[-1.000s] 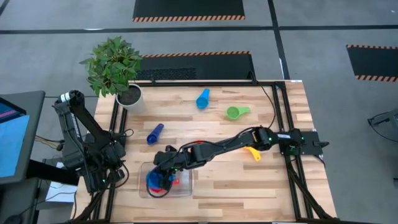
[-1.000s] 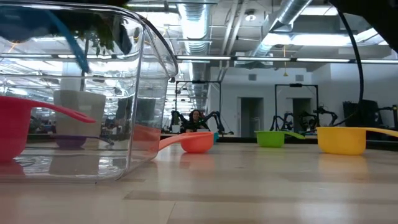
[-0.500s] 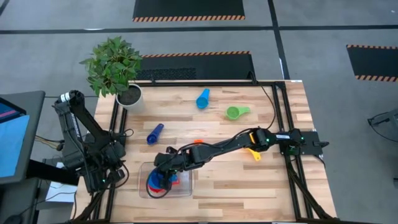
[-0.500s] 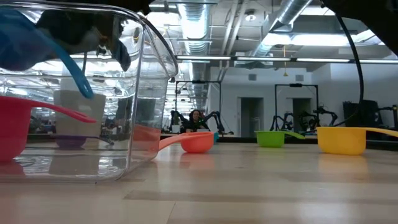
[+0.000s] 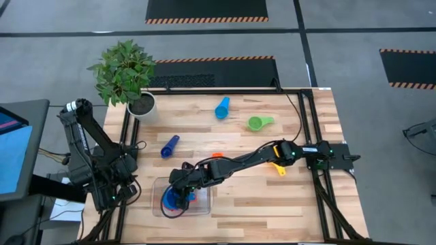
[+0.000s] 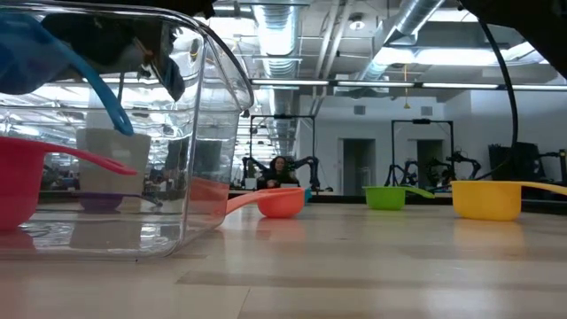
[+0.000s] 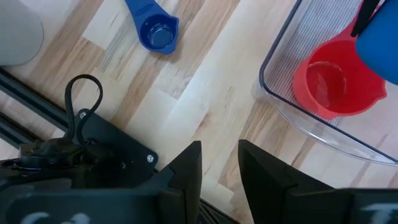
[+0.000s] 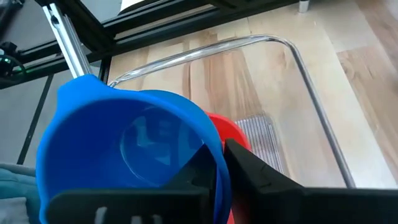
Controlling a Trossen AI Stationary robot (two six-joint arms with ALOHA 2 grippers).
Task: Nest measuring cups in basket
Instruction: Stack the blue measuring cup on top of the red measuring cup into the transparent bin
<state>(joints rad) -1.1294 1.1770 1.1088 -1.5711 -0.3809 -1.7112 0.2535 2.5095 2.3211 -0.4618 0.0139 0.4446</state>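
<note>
The clear basket (image 5: 199,204) stands near the table's front left, with a red cup (image 7: 333,84) on its floor. My right gripper (image 5: 180,195) reaches into it, slanting down from the right, starting to open on a blue cup (image 8: 124,149). This cup hangs just above the red one (image 6: 18,190). My left gripper (image 7: 219,168) waits open at the table's left edge, above bare wood. Loose on the table are a dark blue cup (image 5: 169,145), a light blue cup (image 5: 222,107), a green cup (image 5: 257,123), an orange cup (image 6: 282,202) and a yellow cup (image 6: 485,199). My right gripper holds the blue cup at its rim (image 8: 216,163), on the side nearest the wrist. One finger (image 8: 200,179) seems to be inside the bowl and the other (image 8: 255,174) outside. The cup is clear of the red cup, tilted, its handle (image 6: 108,93) slanting down.
A white pot (image 5: 141,105) with a green plant stands at the table's far left corner. Black rails run along the table's left and right edges. The right arm (image 5: 252,158) stretches across the middle of the table, over the orange cup.
My right gripper has sunk a little into the basket with the blue cup. In the low view the cup's bowl has come down into sight above the red cup.
</note>
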